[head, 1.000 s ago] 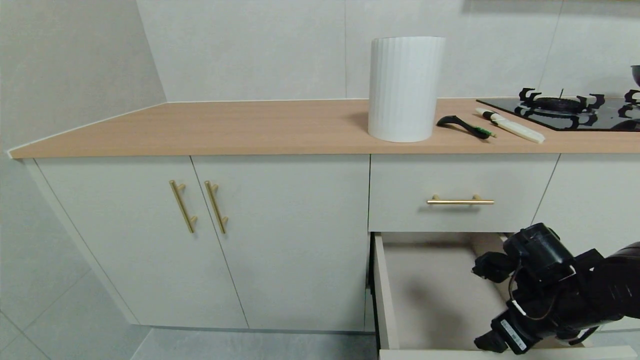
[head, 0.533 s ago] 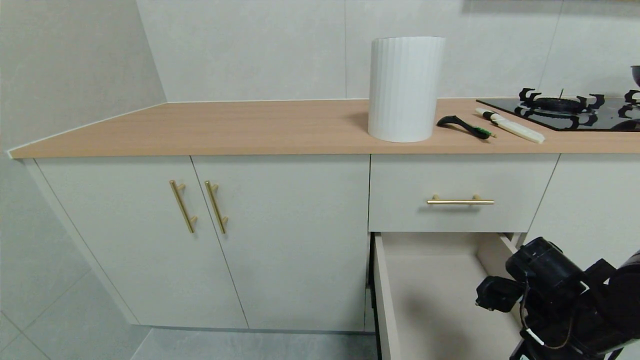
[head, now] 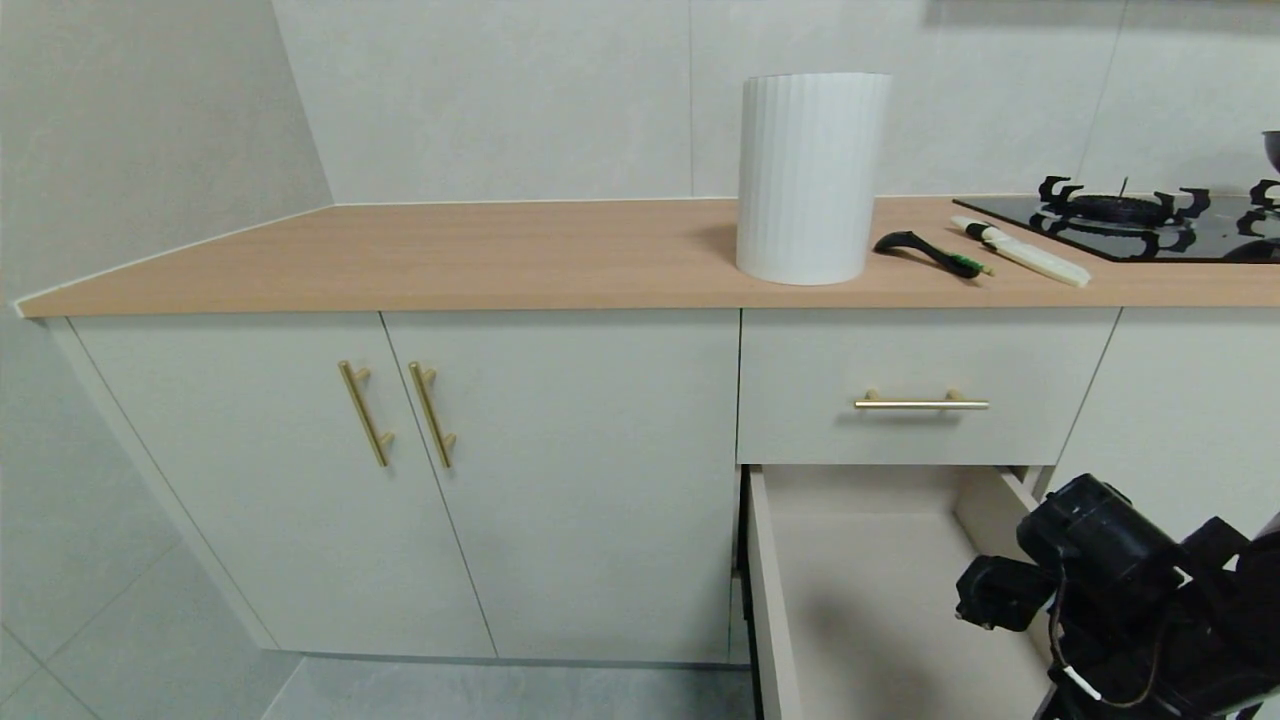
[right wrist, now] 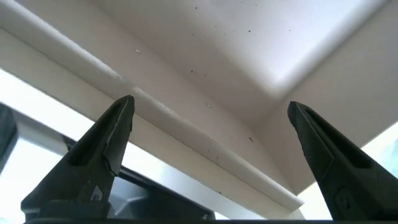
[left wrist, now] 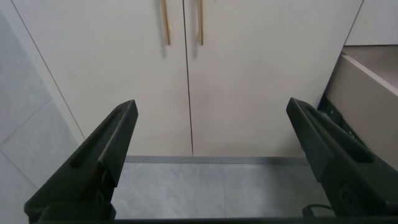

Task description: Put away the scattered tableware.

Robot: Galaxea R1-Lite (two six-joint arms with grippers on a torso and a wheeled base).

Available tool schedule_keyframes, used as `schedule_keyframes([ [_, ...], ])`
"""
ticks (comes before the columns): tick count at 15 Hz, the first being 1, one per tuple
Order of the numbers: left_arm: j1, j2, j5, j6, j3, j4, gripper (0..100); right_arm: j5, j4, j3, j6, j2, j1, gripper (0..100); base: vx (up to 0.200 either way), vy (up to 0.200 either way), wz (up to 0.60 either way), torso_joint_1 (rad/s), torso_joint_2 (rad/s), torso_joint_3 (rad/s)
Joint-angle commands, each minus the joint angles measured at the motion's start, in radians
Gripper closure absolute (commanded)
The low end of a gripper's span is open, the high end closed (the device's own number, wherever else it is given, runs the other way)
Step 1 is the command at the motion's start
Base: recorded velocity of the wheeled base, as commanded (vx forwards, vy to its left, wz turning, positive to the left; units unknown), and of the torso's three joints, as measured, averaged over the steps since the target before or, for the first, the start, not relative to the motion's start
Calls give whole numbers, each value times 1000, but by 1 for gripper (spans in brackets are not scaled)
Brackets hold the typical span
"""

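Your right fingers (right wrist: 102, 155) stood spread with nothing between them, low inside the open lower drawer (head: 765, 590), its bare floor and inner corner just ahead of them. Your left fingers (left wrist: 102, 155) were spread and empty too, facing the cabinet doors (left wrist: 249, 68) with the drawer's side wall near their outer edge. The tableware was well above and beyond the right fingers: a black-and-green utensil (head: 930, 253) and a cream-coloured utensil (head: 1020, 252) lay flat on the tabletop (head: 450, 255), near each other, between the white ribbed canister (head: 810, 175) and the gas hob (head: 1120, 215). The main hazard was the climb out. The closed upper drawer and its brass handle (head: 920, 403) sat above and beyond the right fingers, with the tabletop's front edge above that, so a lift that drifted forward could have clipped either one. Both utensils looked thin and low, so a pinch that came in shallow might have slid off and pushed one into its neighbour, toward the hob, or over the edge. A wide swing could also have knocked the canister. And any bump against the drawer risked pushing it shut before anything was dropped in.
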Motion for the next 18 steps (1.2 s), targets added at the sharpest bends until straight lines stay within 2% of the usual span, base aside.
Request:
schedule_keyframes([
  [1,1,0,0,0,0,0,0,-3,-12,-68,97,-4,-9,0,0,0,0,0,0,0],
  [4,1,0,0,0,0,0,0,5,-44,-182,322,5,-24,0,0,0,0,0,0,0],
  [10,1,0,0,0,0,0,0,2,-193,-179,341,10,-77,0,0,0,0,0,0,0],
  [18,1,0,0,0,0,0,0,-4,-220,-173,341,24,-84,0,0,0,0,12,-52,-36],
])
